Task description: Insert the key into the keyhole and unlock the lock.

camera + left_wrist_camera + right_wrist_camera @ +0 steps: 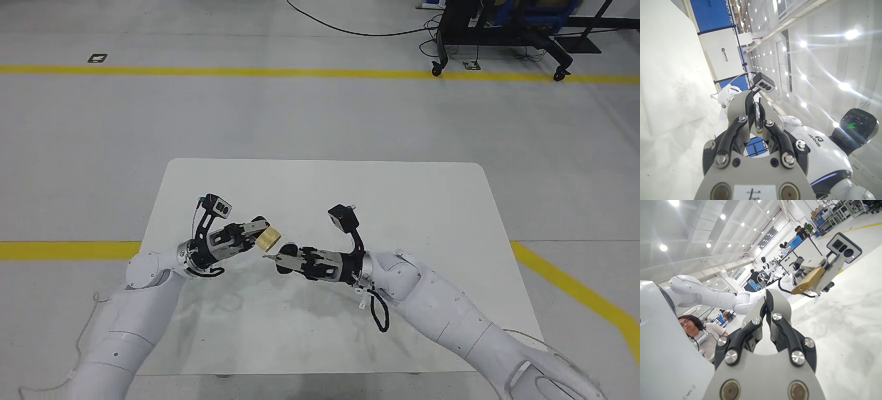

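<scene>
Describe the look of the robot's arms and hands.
The left arm and right arm have glossy white shells. The left hand and right hand share grey fingers, black ribbed pads, black linkages and silver screws. A black cable loops beside the right wrist.

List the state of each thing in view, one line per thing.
left end effector: shut on padlock
padlock: held off the table, tilted; shackle hidden, so locked or unlocked cannot be told
keyhole: empty
right end effector: shut, apart from padlock
</scene>
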`<state>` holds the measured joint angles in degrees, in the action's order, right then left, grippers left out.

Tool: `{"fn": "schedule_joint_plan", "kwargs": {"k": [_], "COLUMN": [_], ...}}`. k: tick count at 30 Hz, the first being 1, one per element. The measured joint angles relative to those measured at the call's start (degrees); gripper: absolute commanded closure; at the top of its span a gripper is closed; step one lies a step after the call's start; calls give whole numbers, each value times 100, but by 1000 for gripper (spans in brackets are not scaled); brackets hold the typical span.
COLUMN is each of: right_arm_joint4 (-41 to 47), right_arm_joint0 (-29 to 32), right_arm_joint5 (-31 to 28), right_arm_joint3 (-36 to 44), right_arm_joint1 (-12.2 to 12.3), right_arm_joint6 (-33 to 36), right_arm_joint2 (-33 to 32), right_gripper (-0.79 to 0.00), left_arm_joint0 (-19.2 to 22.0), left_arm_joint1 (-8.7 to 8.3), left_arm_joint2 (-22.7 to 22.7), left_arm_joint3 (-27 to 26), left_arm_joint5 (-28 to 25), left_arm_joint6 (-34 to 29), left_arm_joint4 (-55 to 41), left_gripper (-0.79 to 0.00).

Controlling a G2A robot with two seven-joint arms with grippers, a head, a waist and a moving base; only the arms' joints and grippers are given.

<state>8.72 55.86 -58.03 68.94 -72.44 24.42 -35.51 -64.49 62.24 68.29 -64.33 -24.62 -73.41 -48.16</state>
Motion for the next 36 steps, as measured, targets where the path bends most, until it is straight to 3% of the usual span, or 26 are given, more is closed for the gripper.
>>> {"fn": "schedule_joint_plan", "kwargs": {"k": [6,15,22,36], "right_arm_joint4": [279,900,876,716], "right_arm_joint0": [-61,-83,137,725], "right_arm_joint5": [142,484,696,1732], "right_arm_joint3": [-409,-648,-473,389], "right_arm_joint1": [-153,-260,-225,-64], "right_arm_joint6": [-188,102,199,285], "right_arm_joint2": [44,57,-102,-568], "right_gripper": [0,0,0,0], "left_arm_joint0": [34,3,-59,-290], "left_arm_joint1": [25,44,46,33], "left_arm_joint2": [50,132,270,450], "left_arm_joint3": [128,163,170,-160], "left_arm_joint5": [-122,-137,-328,-572], "left_arm_joint6": [-89,-165,50,642], "left_arm_joint4": [-119,-210,-150,390], "left_gripper": [0,0,0,0]}}
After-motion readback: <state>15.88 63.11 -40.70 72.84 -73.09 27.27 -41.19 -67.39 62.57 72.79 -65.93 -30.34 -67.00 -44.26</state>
